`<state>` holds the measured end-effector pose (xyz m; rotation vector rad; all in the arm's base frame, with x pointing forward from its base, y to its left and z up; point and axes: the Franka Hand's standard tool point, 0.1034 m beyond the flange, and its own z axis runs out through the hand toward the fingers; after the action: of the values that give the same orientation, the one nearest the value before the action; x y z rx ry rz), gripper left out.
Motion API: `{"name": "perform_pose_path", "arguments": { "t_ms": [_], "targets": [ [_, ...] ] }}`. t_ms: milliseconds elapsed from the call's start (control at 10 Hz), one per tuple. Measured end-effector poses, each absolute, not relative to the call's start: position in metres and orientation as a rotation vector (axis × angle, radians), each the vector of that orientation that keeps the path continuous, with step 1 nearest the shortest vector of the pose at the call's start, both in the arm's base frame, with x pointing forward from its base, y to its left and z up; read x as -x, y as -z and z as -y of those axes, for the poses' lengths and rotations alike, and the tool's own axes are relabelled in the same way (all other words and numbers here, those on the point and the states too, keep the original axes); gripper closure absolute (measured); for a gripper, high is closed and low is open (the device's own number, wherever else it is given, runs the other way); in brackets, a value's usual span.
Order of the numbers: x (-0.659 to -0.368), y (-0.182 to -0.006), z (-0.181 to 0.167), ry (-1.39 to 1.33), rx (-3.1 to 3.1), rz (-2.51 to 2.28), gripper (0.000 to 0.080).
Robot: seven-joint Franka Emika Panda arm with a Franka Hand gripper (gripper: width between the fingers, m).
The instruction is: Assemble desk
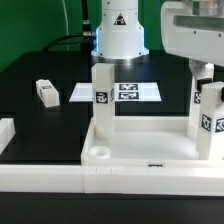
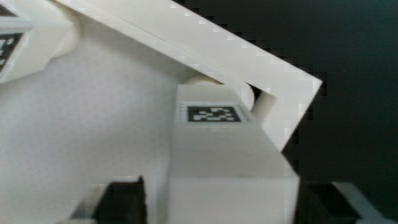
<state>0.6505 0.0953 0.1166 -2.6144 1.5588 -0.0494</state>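
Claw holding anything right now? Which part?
Yes: the claw pinches a leg near its upper end, fingers on opposite sides. Leg stands upright on the panel.

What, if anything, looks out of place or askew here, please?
Nothing looks damaged. One white leg lies on its side on the black table, apart from the desk panel, where three other legs stand upright.

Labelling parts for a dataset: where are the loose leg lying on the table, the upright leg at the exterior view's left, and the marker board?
loose leg (image 1: 46, 92), exterior view, upper face.
upright leg (image 1: 101, 97), exterior view, its tag.
marker board (image 1: 136, 91), exterior view, printed tags.
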Motion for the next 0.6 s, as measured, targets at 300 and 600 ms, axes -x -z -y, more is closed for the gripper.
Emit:
{"name": "perform_pose_path", "arguments": {
  "t_ms": [300, 600],
  "targets": [
    [-0.6502, -0.1164, -0.0968, 0.064, 2.750, -1.322, 0.0169],
    [-0.6502, -0.1167, -0.0990, 0.094, 2.941, -0.895, 0.0151]
  ]
}}
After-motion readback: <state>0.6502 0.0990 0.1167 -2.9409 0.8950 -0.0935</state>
